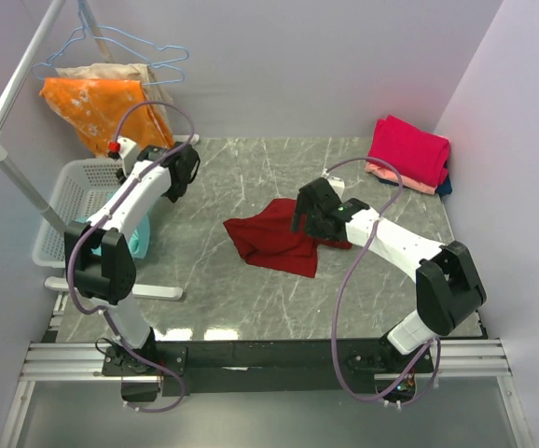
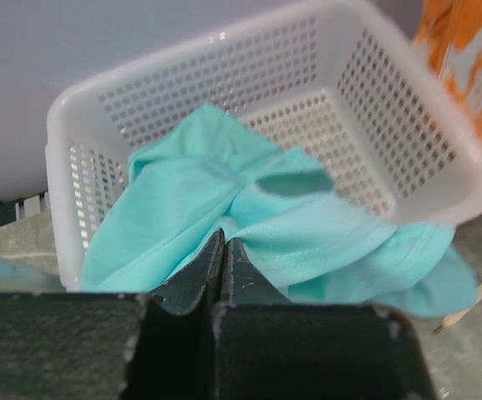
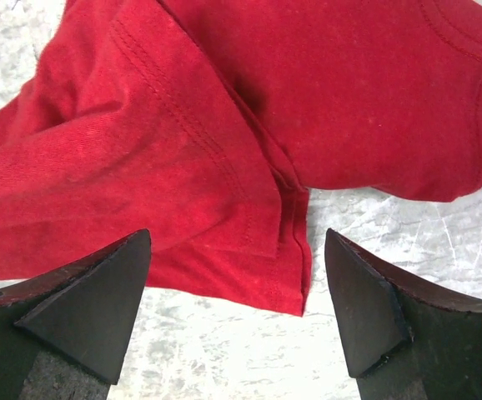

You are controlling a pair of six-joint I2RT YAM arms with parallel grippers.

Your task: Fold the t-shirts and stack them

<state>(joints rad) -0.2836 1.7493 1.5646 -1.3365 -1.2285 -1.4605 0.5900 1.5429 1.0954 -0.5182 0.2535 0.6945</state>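
The maroon t-shirt (image 1: 268, 245) lies crumpled in the middle of the bench (image 1: 251, 168), beneath the right gripper (image 3: 237, 242), whose jaws are spread wide and empty over an overlapped hem. Should only one layer be caught, the shirt could be dragged bunched. The left gripper (image 2: 224, 242) is held with jaws pressed together on the teal t-shirt (image 2: 191, 200) in the white basket (image 2: 441, 158).

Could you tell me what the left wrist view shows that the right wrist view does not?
Only the left wrist view shows the teal shirt hanging out of the white basket, with the left tool shut. Only the right wrist view shows the red shirt on the table, with the right tool open. Both show one shirt and one tool.
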